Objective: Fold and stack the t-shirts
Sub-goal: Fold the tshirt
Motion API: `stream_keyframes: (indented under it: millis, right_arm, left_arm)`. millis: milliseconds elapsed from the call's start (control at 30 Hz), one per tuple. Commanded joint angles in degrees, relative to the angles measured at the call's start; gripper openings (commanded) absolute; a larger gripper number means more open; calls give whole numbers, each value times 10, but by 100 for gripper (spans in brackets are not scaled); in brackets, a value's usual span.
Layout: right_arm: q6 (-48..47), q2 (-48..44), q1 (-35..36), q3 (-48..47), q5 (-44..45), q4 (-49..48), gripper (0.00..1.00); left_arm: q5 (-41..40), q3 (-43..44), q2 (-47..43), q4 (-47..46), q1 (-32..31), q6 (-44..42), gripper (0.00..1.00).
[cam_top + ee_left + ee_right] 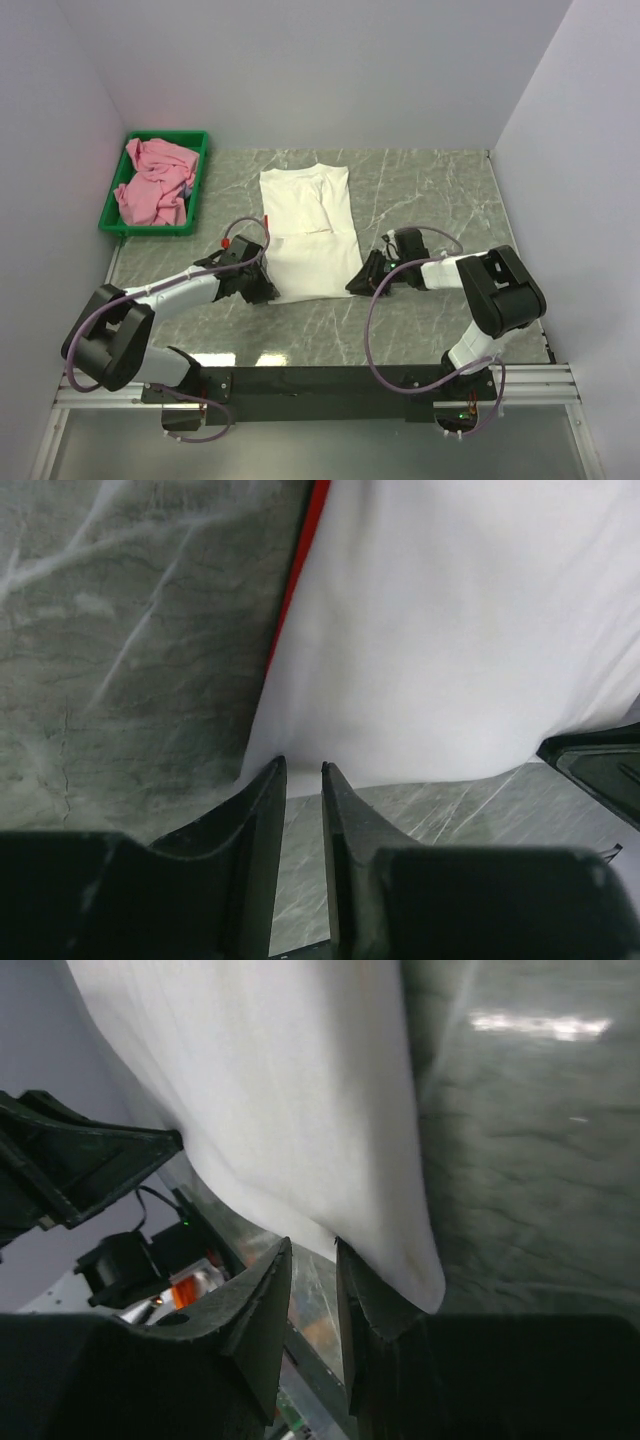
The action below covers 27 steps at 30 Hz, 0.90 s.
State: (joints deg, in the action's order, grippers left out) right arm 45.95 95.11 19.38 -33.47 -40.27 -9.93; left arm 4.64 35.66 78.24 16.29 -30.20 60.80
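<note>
The white t-shirt (pixel 308 232) is lying flat between your two claws, its near hem at both. Your left claw (pixel 301 771) is sitting nearly closed at the hem corner; your right claw (pixel 313 1250) is likewise narrow, seemingly pinching cloth. The pink t-shirt (pixel 156 182) is sitting in the green tray (pixel 194 198), beyond the left claw.

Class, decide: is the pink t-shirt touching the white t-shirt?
Apart. The top external view shows the pink t-shirt bunched inside the green tray, while the white t-shirt lies flat on the table, with bare marble between them.
</note>
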Motion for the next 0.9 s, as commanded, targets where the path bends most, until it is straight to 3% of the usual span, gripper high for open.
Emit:
stream_keyframes:
  millis: [0,133,300,667,867]
  right_arm:
    - [11,12,-43,43,10,-13,33]
    - [2,4,-41,38,11,-10,33]
    - [-1,5,-41,37,10,-11,33]
    - [-9,12,-41,32,12,-6,33]
    - [-10,12,-41,31,16,0,33]
  left_arm:
    - [-17,11,-14,4,2,11,27]
    - [-45,50,-44,25,16,-13,34]
    - [-12,104,-26,-21,82,-52,33]
    - [21,203,161,-70,101,-91,19]
    - [28,254,243,-73,145,-112,17]
